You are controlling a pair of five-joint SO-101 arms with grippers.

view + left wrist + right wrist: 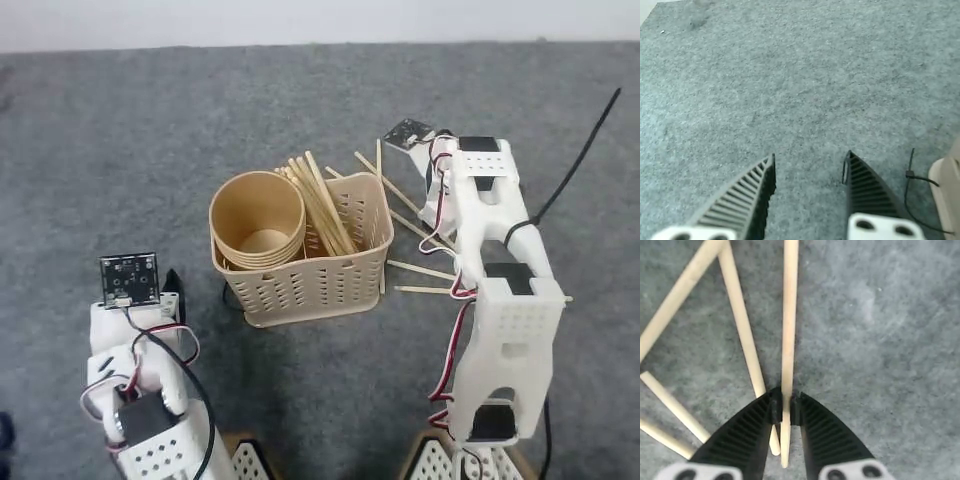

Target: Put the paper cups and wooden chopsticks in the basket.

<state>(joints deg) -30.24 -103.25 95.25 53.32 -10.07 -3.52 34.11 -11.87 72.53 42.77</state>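
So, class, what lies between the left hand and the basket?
Between the left hand and the basket: grey carpet, bare but for a thin black tie near the basket's wall; the left wrist view shows it.

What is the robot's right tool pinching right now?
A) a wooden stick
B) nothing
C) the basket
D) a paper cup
A: in the right wrist view, the right tool is shut on a thin pale wooden chopstick, which runs straight out between its two black tips.

Likely a robotics lab. Grey felt [100, 130] covers the table [560, 90]; loose wires [452, 345] hang off plastic arms [510, 320].
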